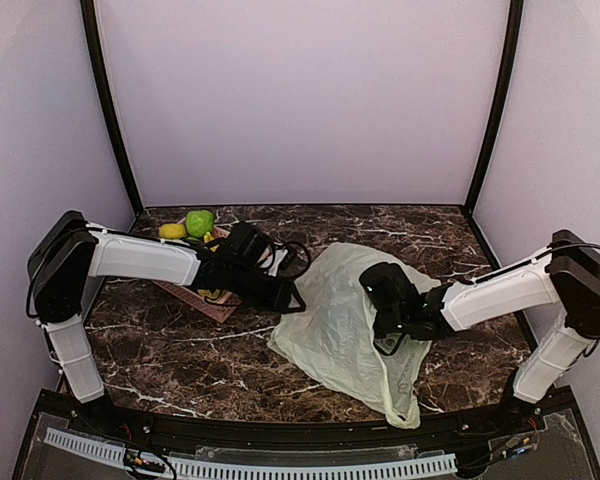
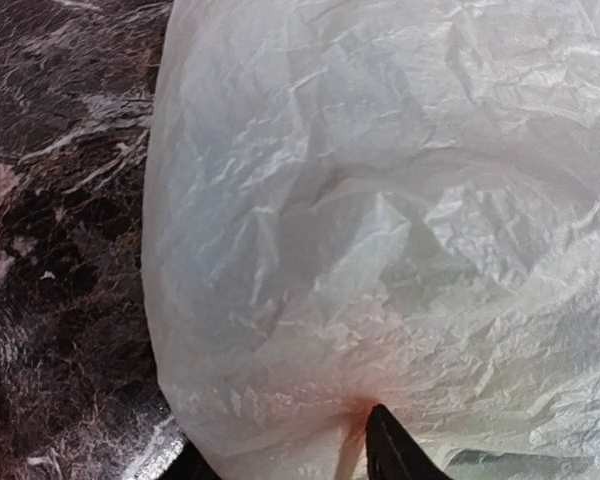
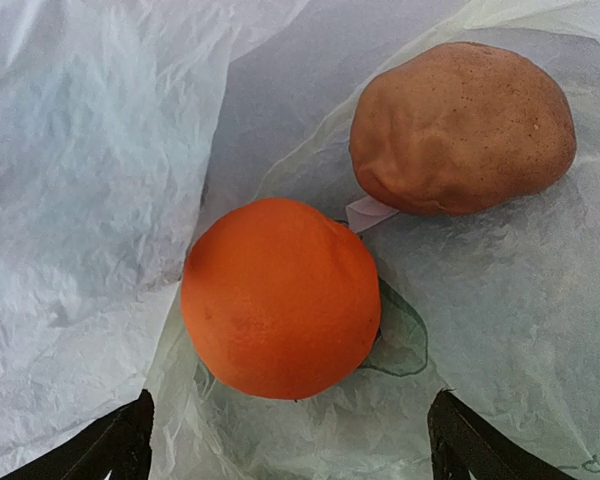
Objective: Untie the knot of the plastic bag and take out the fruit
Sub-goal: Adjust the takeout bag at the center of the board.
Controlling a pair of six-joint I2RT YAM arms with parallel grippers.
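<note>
Two sit before the released right gripper (image 3: 290, 442): smooth orange fruit (image 3: 280, 298), dimpled brown fruit (image 3: 462, 128); left gripper (image 1: 291, 298) unclear.

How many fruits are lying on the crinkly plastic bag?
2. A round orange toy fruit lies in the middle of the right wrist view, and a brown oval toy fruit sits beyond it to the right, both on the pale crinkly plastic bag. Folds may hide more.

Pale, crumpled plastic bag (image 1: 345, 330) — slack, held open; round orange fruit (image 3: 280, 298) and brown oval fruit (image 3: 462, 128) lie on its film, close together — green fruit (image 1: 200, 221) well apart.
</note>
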